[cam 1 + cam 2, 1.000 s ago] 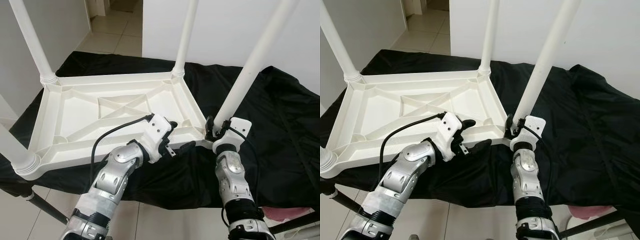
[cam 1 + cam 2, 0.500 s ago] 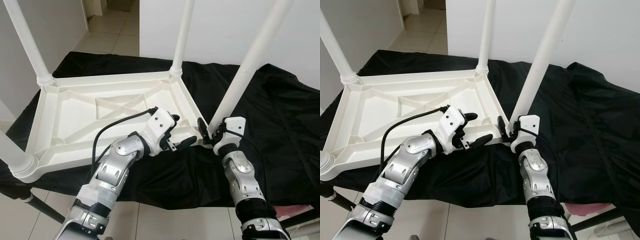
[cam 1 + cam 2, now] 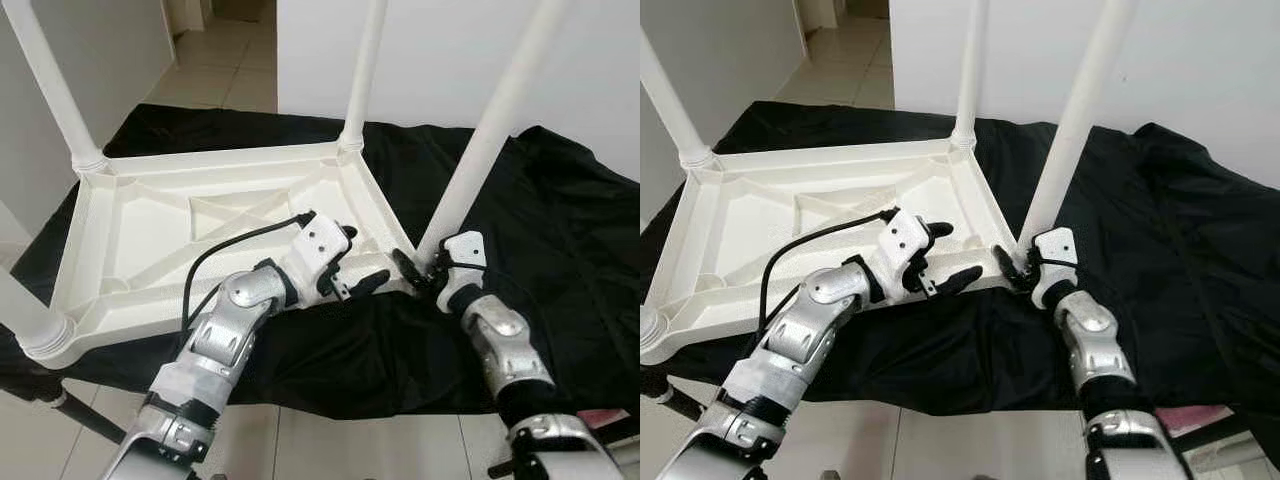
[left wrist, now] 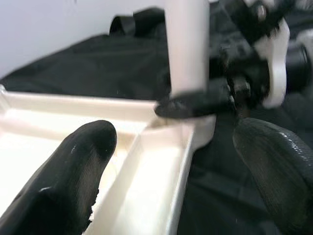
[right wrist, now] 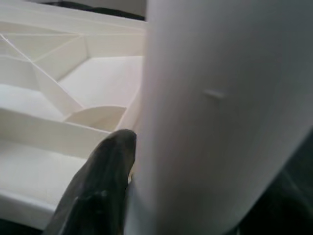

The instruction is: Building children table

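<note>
Black cloth [image 3: 560,240]; close-up table leg [image 5: 215,117].

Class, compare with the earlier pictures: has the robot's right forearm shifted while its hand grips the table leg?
Yes. The right hand stays at the base of the table leg, but its forearm has swung out to the robot's right, leaning more across the black cloth.

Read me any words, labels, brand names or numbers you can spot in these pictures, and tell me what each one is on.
None: no readable text in any view.
The upturned white table top and its legs are plain plastic with no print.
The black cloth is unmarked.
The left gripper and right gripper casings show no legible label.
A small raised mark on the leg in the right wrist view is too blurred to read.
</note>
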You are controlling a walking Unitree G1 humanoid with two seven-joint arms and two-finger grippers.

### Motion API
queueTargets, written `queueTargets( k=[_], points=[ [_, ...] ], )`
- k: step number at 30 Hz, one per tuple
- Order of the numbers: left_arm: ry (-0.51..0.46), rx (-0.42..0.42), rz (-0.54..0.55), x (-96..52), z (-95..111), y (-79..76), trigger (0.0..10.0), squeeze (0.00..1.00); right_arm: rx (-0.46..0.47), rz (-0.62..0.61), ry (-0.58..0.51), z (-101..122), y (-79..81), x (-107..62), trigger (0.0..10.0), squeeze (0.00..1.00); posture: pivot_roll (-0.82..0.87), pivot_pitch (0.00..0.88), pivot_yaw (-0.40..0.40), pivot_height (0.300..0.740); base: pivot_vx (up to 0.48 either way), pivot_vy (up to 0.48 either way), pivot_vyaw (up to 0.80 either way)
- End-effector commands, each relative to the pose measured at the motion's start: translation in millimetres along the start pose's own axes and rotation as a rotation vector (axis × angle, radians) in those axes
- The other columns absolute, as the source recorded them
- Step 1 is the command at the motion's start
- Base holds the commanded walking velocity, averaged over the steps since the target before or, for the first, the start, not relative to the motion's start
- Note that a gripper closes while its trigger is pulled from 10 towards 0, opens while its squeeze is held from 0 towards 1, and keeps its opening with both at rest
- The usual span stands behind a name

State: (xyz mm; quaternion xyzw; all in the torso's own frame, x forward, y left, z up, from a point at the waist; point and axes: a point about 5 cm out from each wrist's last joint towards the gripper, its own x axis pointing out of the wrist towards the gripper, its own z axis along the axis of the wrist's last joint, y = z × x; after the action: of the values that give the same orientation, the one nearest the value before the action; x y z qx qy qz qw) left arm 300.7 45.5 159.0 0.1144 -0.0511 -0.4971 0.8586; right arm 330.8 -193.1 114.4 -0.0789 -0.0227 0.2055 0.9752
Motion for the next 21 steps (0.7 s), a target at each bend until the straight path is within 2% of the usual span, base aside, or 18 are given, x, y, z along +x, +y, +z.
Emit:
queueTargets(
  k=[1, 9, 15, 16, 17, 18, 19, 20, 21],
  points=[
    [0.018, 0.015, -0.029, 1.9, -3, -6.2, 10.0, 0.00, -0.006, -0.013, 0.031, -6, -2.8, -1.4, 0.0, 0.00, 0.00, 0.000, -0.023, 0.740, 0.000, 0.000, 0.00],
    [0.017, 0.009, -0.044, 6.0, -3, -10.6, 10.0, 0.00, 0.041, -0.088, 0.041, -10, -1.9, 0.3, 0.0, 0.00, 0.01, 0.000, -0.021, 0.740, 0.000, 0.000, 0.00],
    [0.001, 0.001, -0.069, 10.6, 1, -18.9, 10.0, 0.00, 0.098, -0.227, 0.038, -12, 4.4, 1.3, 0.0, 0.00, 0.00, 0.000, -0.020, 0.740, 0.000, 0.000, 0.00],
    [0.001, 0.001, -0.069, 10.3, 1, -19.3, 10.0, 0.00, 0.115, -0.307, 0.048, -14, 2.4, 0.9, 4.2, 0.00, 0.00, 0.000, -0.021, 0.740, 0.000, 0.000, 0.00],
    [0.002, 0.002, -0.069, 10.2, 0, -19.6, 10.0, 0.00, 0.124, -0.378, 0.057, -16, 0.7, 0.1, 4.9, 0.00, 0.00, 0.000, -0.022, 0.740, 0.000, 0.000, 0.00],
    [0.004, 0.003, -0.068, 10.2, 0, -19.7, 10.0, 0.00, 0.127, -0.441, 0.060, -17, -0.8, -0.6, 8.8, 0.00, 0.00, 0.000, -0.022, 0.740, 0.000, 0.000, 0.00],
    [0.004, 0.003, -0.068, 10.2, 0, -19.7, 10.0, 0.00, 0.127, -0.441, 0.060, -17, -0.8, -0.6, 8.8, 0.00, 0.00, 0.000, -0.022, 0.740, 0.000, 0.000, 0.00],
    [0.004, 0.005, -0.067, 10.4, 0, -19.5, 10.0, 0.00, 0.133, -0.503, 0.060, -17, -2.0, -1.6, 10.0, 0.00, 0.00, 0.000, -0.022, 0.740, 0.000, 0.000, 0.00],
    [0.003, 0.007, -0.065, 11.0, 1, -19.5, 10.0, 0.00, 0.146, -0.560, 0.054, -17, -2.1, -2.5, 10.0, 0.00, 0.00, 0.000, -0.027, 0.740, 0.000, 0.000, 0.00]
  ],
)
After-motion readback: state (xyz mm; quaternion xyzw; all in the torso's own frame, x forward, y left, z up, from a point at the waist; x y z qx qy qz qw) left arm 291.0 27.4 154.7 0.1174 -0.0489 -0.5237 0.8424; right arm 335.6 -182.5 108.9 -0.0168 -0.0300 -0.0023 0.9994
